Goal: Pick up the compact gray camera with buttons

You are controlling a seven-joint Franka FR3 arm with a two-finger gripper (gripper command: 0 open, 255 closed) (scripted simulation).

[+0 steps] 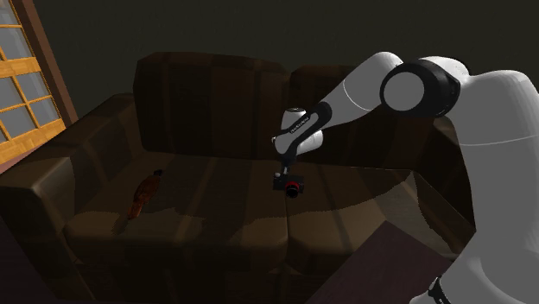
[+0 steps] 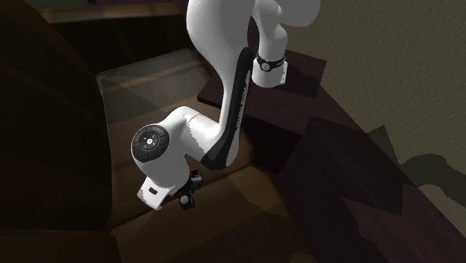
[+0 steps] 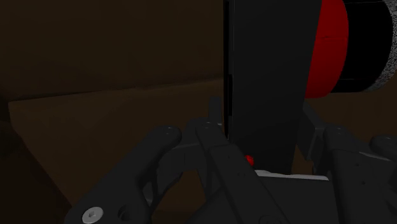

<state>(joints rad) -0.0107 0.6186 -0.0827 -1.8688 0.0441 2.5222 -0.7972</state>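
The camera is a small dark body with a red ring around its lens, not plainly gray. It hangs just over the middle of the brown sofa seat. My gripper comes down onto it from above. In the wrist view the black fingers press both sides of the camera body, so my gripper is shut on it. The red lens ring sticks out past one finger. In the second exterior view my gripper points down at the seat under the bent arm.
A reddish-brown elongated object lies on the seat toward the shoulder view's left. The sofa's backrest and armrest enclose the seat. A wood-framed window stands at far left. A dark box edge sits at lower right.
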